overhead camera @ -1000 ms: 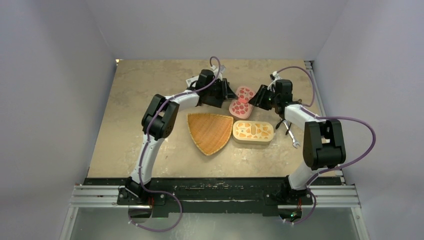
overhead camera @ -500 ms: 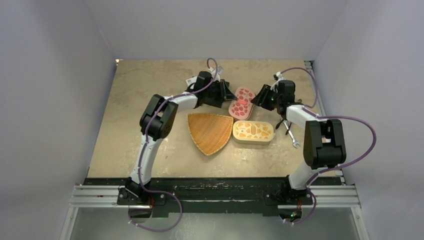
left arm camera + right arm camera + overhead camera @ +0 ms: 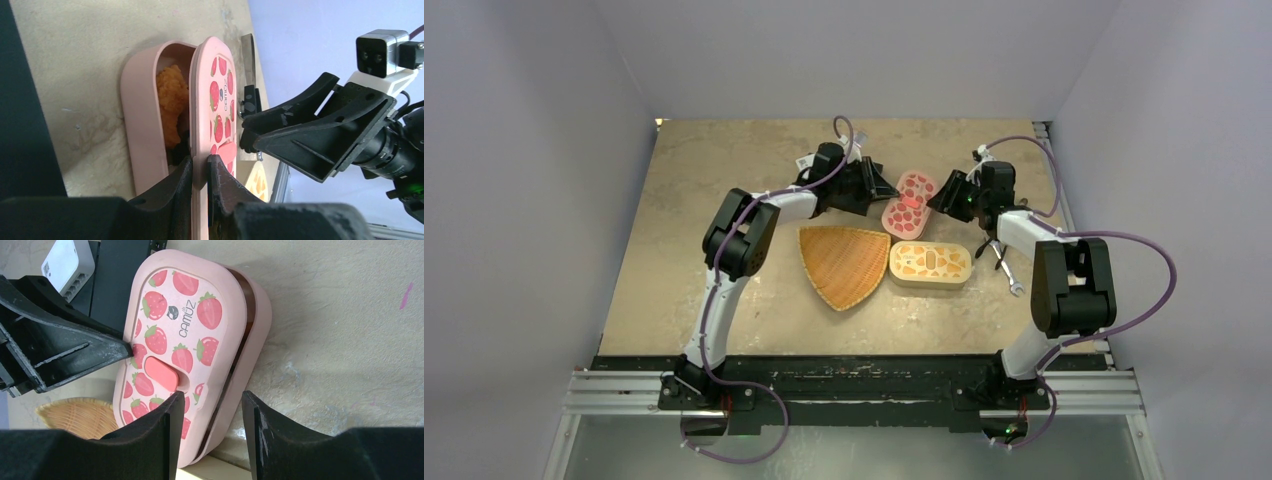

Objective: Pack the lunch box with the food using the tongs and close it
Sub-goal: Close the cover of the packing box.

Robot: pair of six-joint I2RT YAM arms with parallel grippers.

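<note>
Closure step | pink strawberry-print plastic lid [image 3: 216,100] tilted over pink oval lunch box [image 3: 142,125], far centre | your left gripper [image 3: 200,164] pinches its rim | right gripper [image 3: 212,396] half-open astride box edge | likely light, stiff, slick: grip edges.

The table [image 3: 694,200] I worked over was a mottled beige slab, like worn stone, faintly scuffed, with one small purple streak [image 3: 406,295] on it. Plain pale lavender-white walls boxed it in: a back wall [image 3: 844,50] along the far edge, a left wall [image 3: 514,200] and a right wall [image 3: 1184,150]. Along the near edge ran a black strip [image 3: 854,362] and a silver aluminium rail [image 3: 854,392], with a grey-green panel [image 3: 874,450] below. The light was soft and even.
</note>
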